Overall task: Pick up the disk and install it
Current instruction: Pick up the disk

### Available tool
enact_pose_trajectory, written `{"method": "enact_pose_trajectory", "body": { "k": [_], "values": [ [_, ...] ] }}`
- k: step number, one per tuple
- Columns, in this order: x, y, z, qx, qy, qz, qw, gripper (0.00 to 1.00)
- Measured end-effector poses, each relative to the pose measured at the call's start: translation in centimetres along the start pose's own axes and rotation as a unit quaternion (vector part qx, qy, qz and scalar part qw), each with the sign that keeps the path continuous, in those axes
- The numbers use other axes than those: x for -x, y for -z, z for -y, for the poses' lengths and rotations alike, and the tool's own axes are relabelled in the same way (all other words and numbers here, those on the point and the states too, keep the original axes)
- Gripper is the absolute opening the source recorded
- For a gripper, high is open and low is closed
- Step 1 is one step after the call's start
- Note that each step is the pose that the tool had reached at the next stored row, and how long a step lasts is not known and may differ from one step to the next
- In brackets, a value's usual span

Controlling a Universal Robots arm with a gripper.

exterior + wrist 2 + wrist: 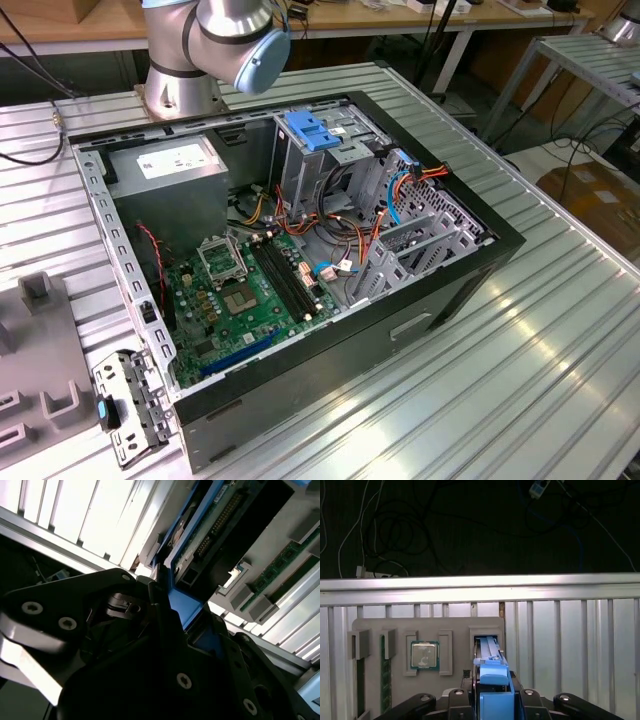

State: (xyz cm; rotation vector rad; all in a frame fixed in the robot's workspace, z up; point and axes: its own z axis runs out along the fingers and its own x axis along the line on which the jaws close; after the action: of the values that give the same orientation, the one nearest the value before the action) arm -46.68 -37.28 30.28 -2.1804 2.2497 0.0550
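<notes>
Arm [215, 25]: silver-grey cylindrical joints, light-blue round end cap.
Gripper [493, 690]: matte black linkage plates, silver screws at the pivots.

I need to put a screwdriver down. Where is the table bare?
The ribbed table is bare on the exterior view's right of the case, and beside the tray in the first wrist view. Inside the case, cables crowd the board; the end effector grips the disk at the tray.

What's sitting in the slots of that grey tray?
The tray holds a processor chip, a green memory stick and the disk on edge, clamped by the gripper, which covers part of it.
</notes>
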Motion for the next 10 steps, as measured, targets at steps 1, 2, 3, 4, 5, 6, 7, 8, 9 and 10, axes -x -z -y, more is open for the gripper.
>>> {"method": "enact_pose_trajectory", "body": {
  "k": [1, 2, 3, 4, 5, 6, 7, 8, 9, 10],
  "values": [
    [0.02, 0.48, -0.01, 0.0, 0.0, 0.0, 1.0, 0.37],
    [0.03, 1.14, -0.02, 0.0, 0.0, 0.0, 1.0, 0.37],
    [0.05, 1.61, -0.03, 0.0, 0.0, 0.0, 1.0, 0.37],
    [0.07, 2.1, -0.04, -0.0001, 0.0, 0.0001, 1.0, 0.37],
    [0.07, 2.39, -0.05, 0.0, 0.0, 0.0, 1.0, 0.37],
    [0.08, 2.69, -0.06, 0.0, 0.0, 0.0, 1.0, 0.37],
    [0.1, 3.16, -0.06, 0.0, 0.0, 0.0, 1.0, 0.37],
    [0.11, 3.55, -0.07, 0.0, 0.0, 0.0, 1.0, 0.37],
    [0.12, 3.8, -0.07, 0.0, 0.0, 0.0, 1.0, 0.37],
    [0.12, 4.04, -0.08, 0.0, 0.0, -0.0001, 1.0, 0.37]
  ]
}}
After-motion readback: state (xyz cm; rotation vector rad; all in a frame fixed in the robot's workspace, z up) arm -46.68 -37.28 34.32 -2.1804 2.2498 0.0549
